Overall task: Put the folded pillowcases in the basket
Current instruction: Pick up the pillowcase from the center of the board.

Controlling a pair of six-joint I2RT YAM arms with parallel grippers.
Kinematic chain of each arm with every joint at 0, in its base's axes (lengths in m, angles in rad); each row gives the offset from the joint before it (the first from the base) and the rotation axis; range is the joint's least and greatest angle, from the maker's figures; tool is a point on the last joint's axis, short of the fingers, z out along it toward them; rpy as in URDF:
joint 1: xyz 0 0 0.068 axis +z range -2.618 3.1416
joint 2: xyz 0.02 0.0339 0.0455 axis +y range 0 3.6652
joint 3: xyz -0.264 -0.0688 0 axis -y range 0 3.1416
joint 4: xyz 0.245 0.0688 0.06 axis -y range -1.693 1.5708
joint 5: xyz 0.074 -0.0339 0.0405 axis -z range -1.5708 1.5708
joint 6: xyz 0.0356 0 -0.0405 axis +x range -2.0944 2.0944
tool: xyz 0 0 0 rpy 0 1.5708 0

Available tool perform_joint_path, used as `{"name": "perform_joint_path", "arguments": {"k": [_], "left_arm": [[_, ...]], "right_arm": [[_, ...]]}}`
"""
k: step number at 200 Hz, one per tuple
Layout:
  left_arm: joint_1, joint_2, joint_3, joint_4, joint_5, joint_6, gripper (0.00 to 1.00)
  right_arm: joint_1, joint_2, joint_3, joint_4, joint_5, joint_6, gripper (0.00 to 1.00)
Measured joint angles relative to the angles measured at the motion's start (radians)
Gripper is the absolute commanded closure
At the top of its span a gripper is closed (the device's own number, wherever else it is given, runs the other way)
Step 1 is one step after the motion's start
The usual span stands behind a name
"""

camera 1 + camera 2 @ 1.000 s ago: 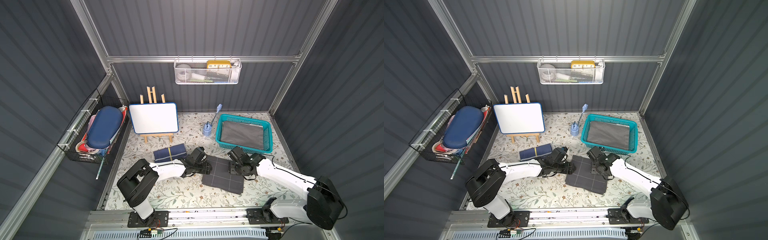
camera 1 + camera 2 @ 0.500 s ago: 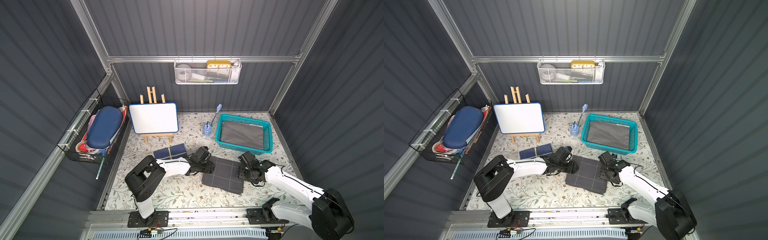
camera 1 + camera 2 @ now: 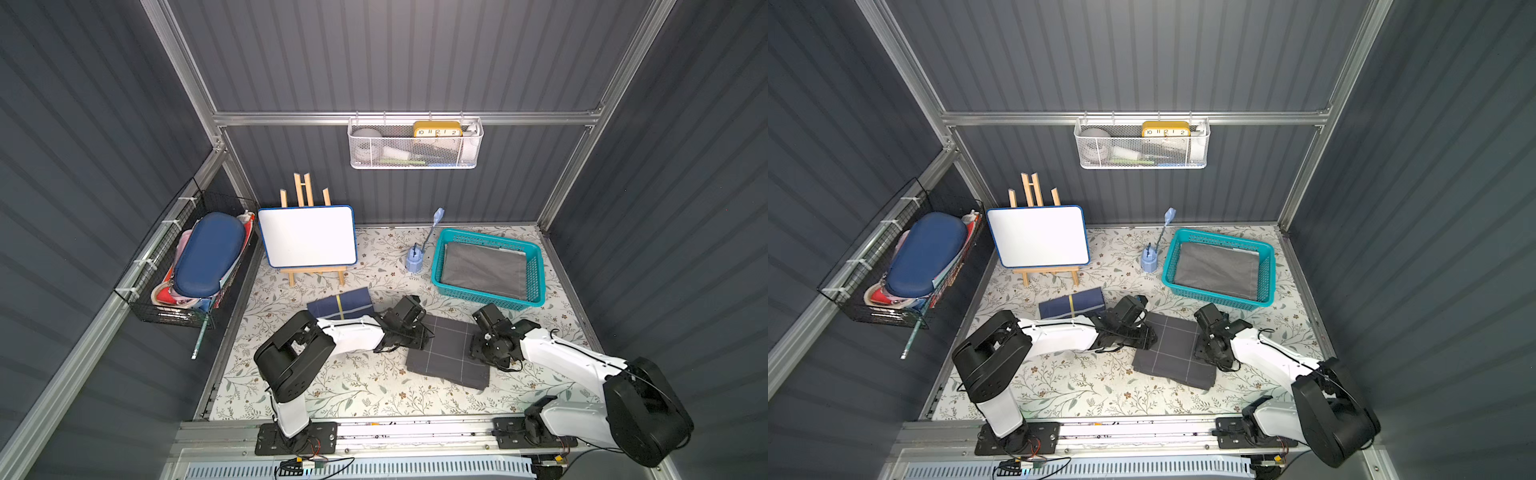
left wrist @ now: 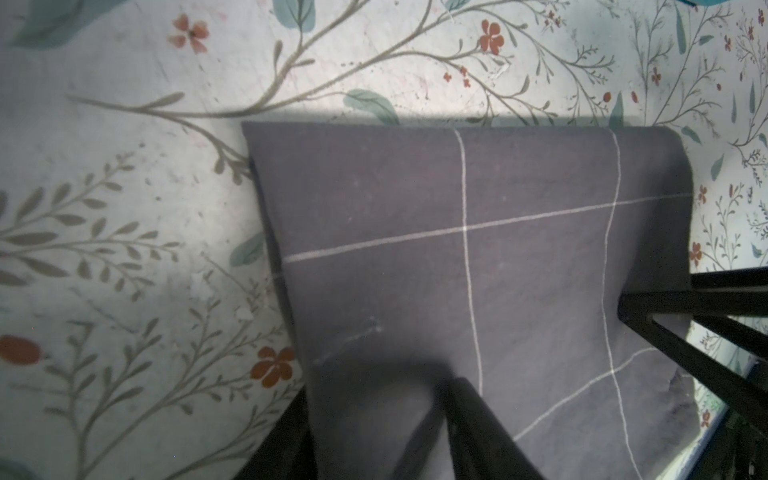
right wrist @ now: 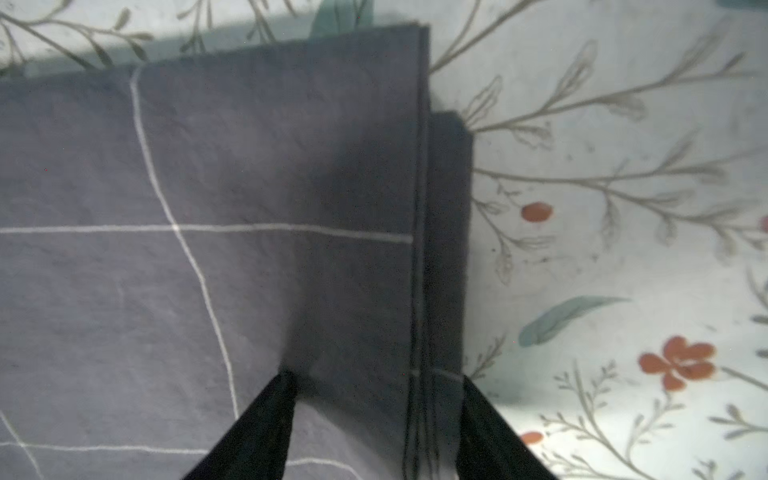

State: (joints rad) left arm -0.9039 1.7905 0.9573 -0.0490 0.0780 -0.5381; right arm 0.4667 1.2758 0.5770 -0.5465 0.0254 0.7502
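Pillowcase (image 3: 449, 353), dark grey with thin white grid lines, lies folded flat on the floral table (image 3: 353, 386), near the teal basket (image 3: 478, 297) but outside it. A plain grey cloth (image 3: 482, 268) lies inside the basket. The left gripper (image 4: 378, 390) straddles one side edge of the pillowcase, its jaws spread with the fabric lying flat between them. The right gripper (image 5: 376, 376) straddles the opposite edge the same way, one finger on the cloth and one just beside it. The yellow clock (image 3: 437, 129) in the white mesh wall basket (image 3: 415, 160) shows the numerals 10, 11, 12, 1 and 2.
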Motion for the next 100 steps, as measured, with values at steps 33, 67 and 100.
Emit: {"name": "perform_joint_path", "arguments": {"k": [33, 67, 100], "left_arm": [[-0.011, 0.013, 0.011, 0.0, -0.002, 0.0, 0.67], [-0.017, 0.013, 0.011, 0.001, -0.002, 0.0, 0.84], [-0.02, 0.007, 0.01, 0.018, 0.005, -0.008, 0.89]], "right_arm": [[-0.001, 0.008, 0.003, 0.024, -0.016, 0.005, 0.64], [-0.001, -0.018, -0.007, 0.027, -0.031, 0.013, 0.79], [-0.001, -0.081, -0.008, 0.003, -0.031, 0.004, 0.89]]}}
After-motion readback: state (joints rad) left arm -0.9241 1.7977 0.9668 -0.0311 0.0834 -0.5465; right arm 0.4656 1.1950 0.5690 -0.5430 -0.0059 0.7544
